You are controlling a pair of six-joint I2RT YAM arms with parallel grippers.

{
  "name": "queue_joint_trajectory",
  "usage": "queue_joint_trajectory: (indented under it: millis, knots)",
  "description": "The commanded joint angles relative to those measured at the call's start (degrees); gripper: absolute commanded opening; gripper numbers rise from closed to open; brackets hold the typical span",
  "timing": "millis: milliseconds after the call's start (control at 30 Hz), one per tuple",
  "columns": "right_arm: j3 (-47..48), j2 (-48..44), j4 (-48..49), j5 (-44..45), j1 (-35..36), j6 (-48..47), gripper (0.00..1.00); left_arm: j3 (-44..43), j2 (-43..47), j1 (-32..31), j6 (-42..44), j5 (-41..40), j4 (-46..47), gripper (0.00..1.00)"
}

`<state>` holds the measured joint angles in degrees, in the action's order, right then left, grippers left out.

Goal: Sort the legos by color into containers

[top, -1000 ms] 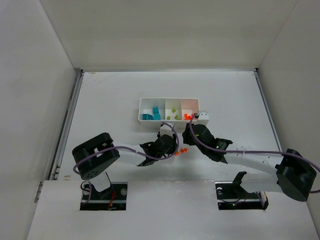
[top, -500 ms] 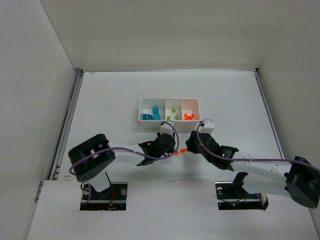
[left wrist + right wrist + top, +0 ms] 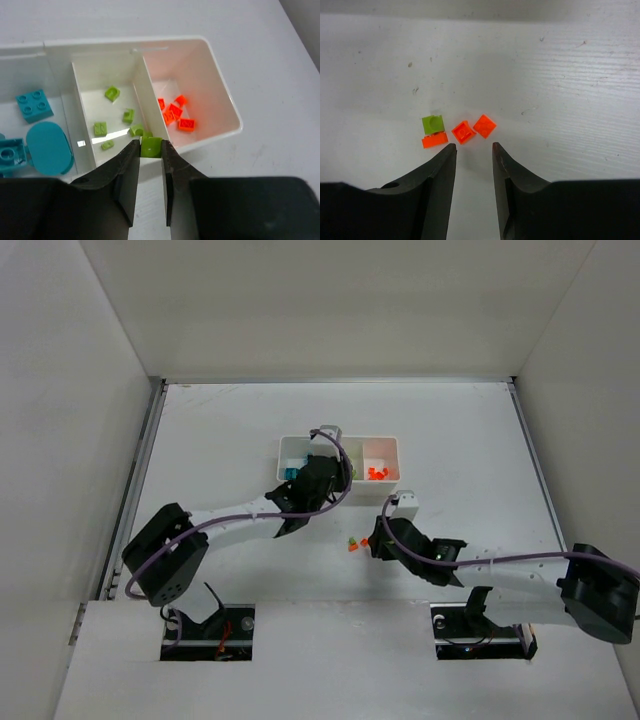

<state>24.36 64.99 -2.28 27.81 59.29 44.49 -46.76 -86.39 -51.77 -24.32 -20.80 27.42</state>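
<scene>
Closely set left fingers (image 3: 126, 172) pinch lime brick (image 3: 151, 146); right fingers (image 3: 439, 175) apart, empty.

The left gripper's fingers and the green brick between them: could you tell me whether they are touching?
Touching. The left wrist view shows the green brick pinched between the fingers of the left gripper, no gap on either side.

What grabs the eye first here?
The left pincer grips a lime green brick at the near wall of the white tray, by the divider between the green and orange compartments. Closer to the arm bases, the right pincer hangs open over a loose cluster on the table: three orange bricks and one green brick.
</scene>
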Motion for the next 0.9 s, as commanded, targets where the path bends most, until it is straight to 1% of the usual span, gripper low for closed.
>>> queue_joint_trajectory:
  millis: [0,100,167,267,367,467,600,867]
  knots:
    - [0.34,0.92,1.40,0.31,1.04,1.30,0.40,-4.82,-2.72,2.41,1.64,1.63,0.53,0.19]
    - [0.51,1.72,1.32,0.40,1.49,1.39,0.40,-8.42,-6.67,3.82,1.81,2.16,0.44,0.19]
    - [0.69,2.15,1.75,0.05,1.57,0.87,0.40,-10.36,-8.96,4.26,1.90,3.04,0.35,0.21]
    - [1.48,3.29,1.49,-0.21,1.84,-0.45,0.40,-12.38,-11.43,4.53,1.99,2.69,0.35,0.31]
    - [2.79,5.14,1.23,-1.09,2.01,-1.07,0.40,-12.56,-11.26,5.06,1.47,1.73,0.00,0.40]
    - [3.50,7.07,1.41,-1.44,2.45,-1.60,0.40,-11.25,-9.42,5.06,1.73,0.59,0.35,0.42]
    - [4.90,10.06,1.93,-2.50,2.45,-1.95,0.40,-7.39,-5.82,4.35,1.82,-0.03,0.97,0.41]
    - [7.02,14.63,3.25,-1.53,2.02,-3.27,0.41,5.88,3.32,2.51,-0.55,-0.30,1.59,0.40]
